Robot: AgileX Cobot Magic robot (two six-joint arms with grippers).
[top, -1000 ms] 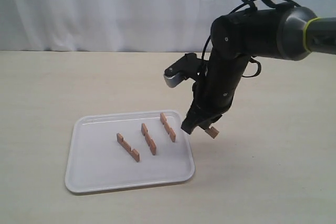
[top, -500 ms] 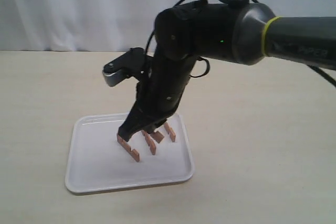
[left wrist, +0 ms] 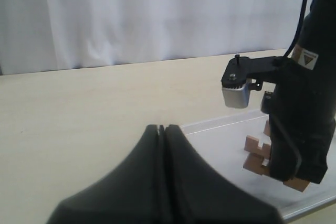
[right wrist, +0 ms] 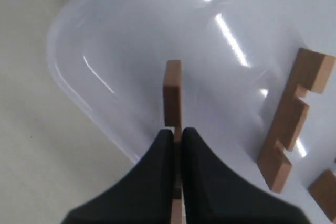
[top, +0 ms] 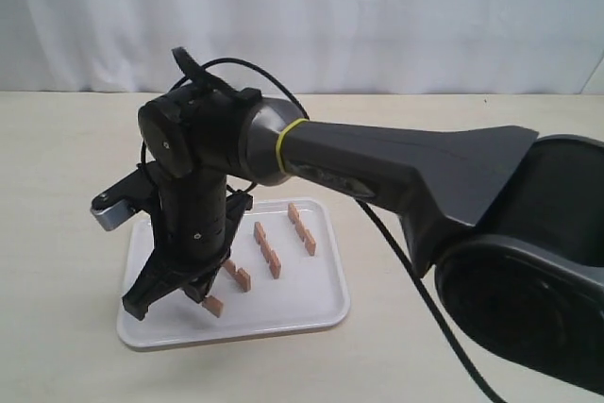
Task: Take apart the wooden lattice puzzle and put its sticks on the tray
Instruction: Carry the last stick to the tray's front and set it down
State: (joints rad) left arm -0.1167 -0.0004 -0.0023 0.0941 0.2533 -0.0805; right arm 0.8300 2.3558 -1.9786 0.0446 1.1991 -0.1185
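No assembled lattice puzzle shows, only separate sticks. My right gripper [top: 200, 297] [right wrist: 177, 130] reaches across to the left and hangs low over the front left part of the white tray [top: 326, 310] [right wrist: 79, 30]. It is shut on one reddish-brown stick [top: 213, 306] [right wrist: 172, 92], whose end pokes out past the fingertips. Three more sticks lie on the tray: one at the back right [top: 301, 227], one in the middle [top: 267, 249] and one partly hidden behind the gripper [top: 238, 275]. My left gripper [left wrist: 161, 127] is shut on nothing, off the tray's [left wrist: 220, 139] left side and unseen in the exterior view.
The tray rests on a pale beige table [top: 453, 167] with a white curtain [top: 377, 16] behind. The right arm's thick black body [top: 396, 172] stretches from the right edge across the tray's back half.
The right arm has swung left with the stick, from beside the tray's right edge, across the lying sticks, to over the tray's front left part.
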